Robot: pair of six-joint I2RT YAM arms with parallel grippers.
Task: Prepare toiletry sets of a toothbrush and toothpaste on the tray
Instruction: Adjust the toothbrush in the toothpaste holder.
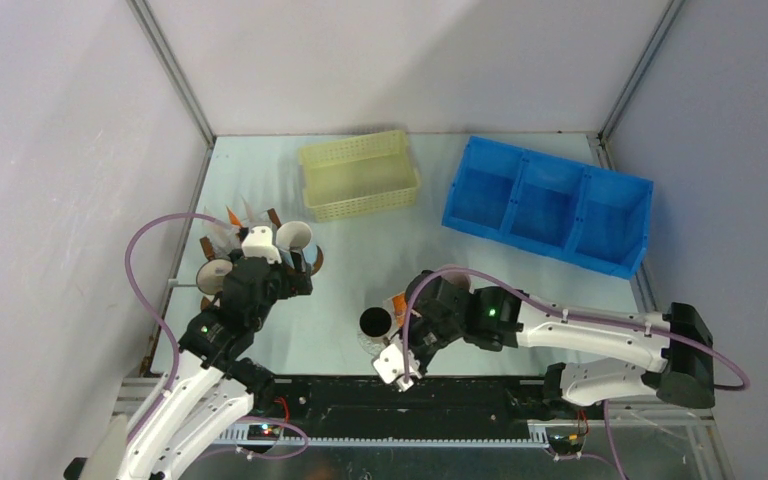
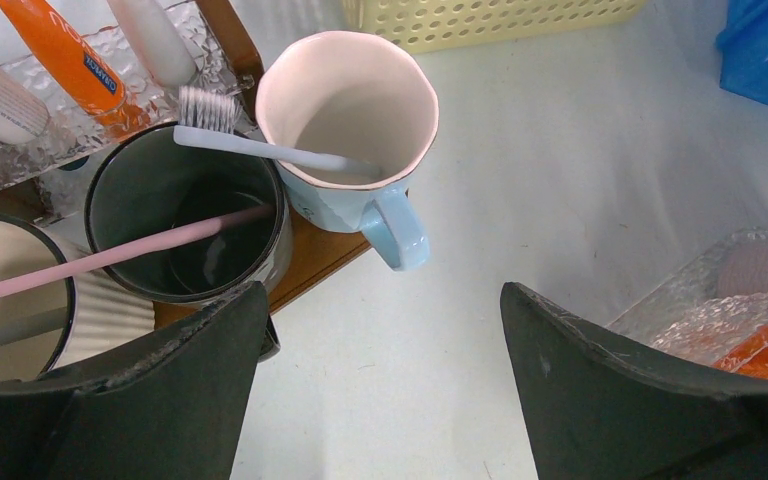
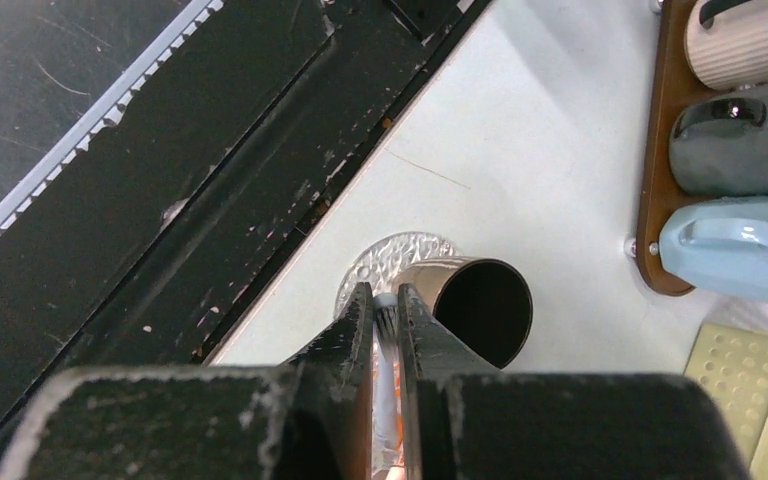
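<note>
White slim toothbrush (image 3: 387, 385) pinched lengthwise between right jaws.

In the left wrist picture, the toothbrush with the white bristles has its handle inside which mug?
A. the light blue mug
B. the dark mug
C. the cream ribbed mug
A: the white-bristled toothbrush has its handle lying inside the light blue mug, while its head sticks out over the rim toward the dark mug.
</note>
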